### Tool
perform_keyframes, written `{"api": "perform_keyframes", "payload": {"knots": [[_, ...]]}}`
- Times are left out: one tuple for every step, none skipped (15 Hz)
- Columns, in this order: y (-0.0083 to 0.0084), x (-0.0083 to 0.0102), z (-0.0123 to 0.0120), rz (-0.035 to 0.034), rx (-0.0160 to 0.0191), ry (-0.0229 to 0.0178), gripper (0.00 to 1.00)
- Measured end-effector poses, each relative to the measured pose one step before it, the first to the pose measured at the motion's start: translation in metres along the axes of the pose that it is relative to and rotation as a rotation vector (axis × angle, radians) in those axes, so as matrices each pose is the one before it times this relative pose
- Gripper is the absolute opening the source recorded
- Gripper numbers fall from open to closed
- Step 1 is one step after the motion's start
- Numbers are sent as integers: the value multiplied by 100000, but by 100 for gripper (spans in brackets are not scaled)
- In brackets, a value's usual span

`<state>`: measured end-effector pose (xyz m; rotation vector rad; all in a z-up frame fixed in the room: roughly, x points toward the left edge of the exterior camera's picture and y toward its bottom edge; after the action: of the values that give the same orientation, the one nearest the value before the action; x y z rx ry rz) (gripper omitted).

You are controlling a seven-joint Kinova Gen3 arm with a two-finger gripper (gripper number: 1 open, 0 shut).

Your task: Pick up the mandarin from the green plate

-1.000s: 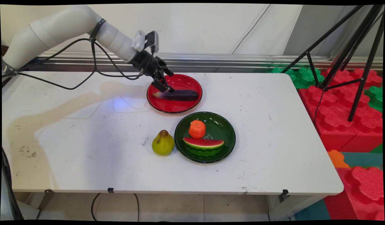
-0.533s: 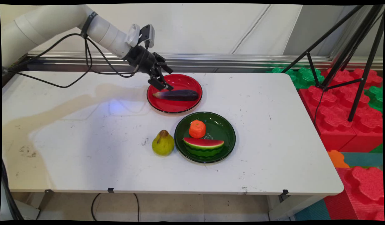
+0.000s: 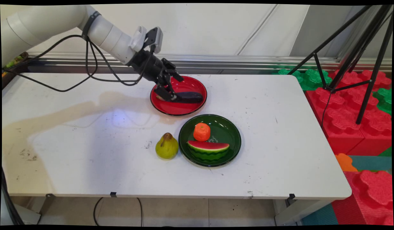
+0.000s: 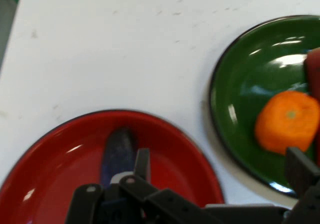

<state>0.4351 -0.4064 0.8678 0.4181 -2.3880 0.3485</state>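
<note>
Gripper (image 3: 170, 92) fingers stand apart over the stem end of the eggplant (image 3: 187, 96), at the left of the red plate (image 3: 190, 83); whether they touch it or are held clear of it cannot be told. In the hand view the eggplant (image 4: 118, 151) runs up from between the black linkage, lying in the red plate (image 4: 60, 154). The white arm (image 3: 56, 24) slants down from the upper left, its wrist tilted toward the plate, black cables (image 3: 88, 64) looping beneath it. Just in front of the red plate on the white tabletop (image 3: 280, 127) sits a green plate (image 3: 230, 127) carrying an orange (image 3: 201, 132) and a watermelon slice (image 3: 208, 150). A pear (image 3: 166, 146) stands just beside the green plate's left rim.
</note>
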Motion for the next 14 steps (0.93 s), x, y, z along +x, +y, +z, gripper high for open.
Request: {"api": "perform_keyframes", "payload": {"knots": [[647,369,390,554,-1400,-114,100],[598,358,450,479,-1411,-176,100],[459,291,432,385,-1189,-236,100],[531,282,521,366,-1379,-409,100],[445,264,584,275,-1349,-422,100],[347,204,513,197,-1068,-402,100],[279,238,551,253,-1056,-416,100],[309,292,745,259,-1351,-609,100],[173,203,551,170,-929,-490,100],[88,134,374,115,-618,-357,100],[105,183,548,22,-869,-571,100],[42,119,372,-14,-534,-394,100],[28,135,455,-108,-633,-508,100],[-7,196,701,-343,-896,-763,100]]}}
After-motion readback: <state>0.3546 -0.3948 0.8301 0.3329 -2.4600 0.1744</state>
